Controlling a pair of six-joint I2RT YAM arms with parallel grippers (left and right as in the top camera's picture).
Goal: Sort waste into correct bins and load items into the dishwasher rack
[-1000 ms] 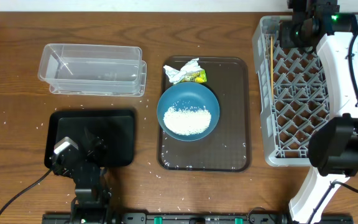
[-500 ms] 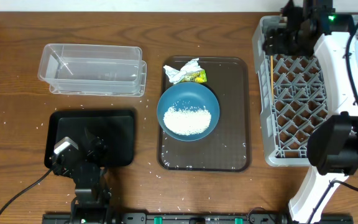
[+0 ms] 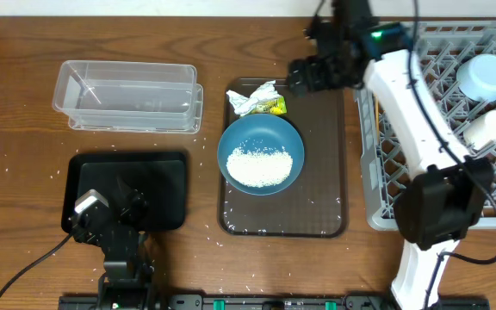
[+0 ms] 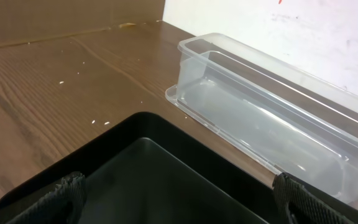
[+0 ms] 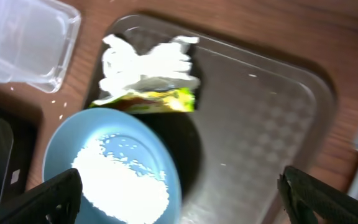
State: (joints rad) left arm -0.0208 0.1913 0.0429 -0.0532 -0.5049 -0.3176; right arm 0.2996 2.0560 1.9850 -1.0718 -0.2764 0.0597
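Right gripper (image 3: 304,73) swung from rack (image 3: 381,207) to wrapper (image 3: 259,99), fingers wide, empty; waste sorting likely next. Left gripper (image 4: 179,199) wide.

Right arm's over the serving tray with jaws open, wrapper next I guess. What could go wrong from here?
1. The wrapper sits right at the blue bowl rim. If the open right gripper comes down there, it may clip the bowl and spill its rice.
2. The wrapper's white paper and yellow-green part look loosely bunched, so a pinch might lift only one.
3. Stray rice already dots the table. Tipping the bowl later could scatter more.
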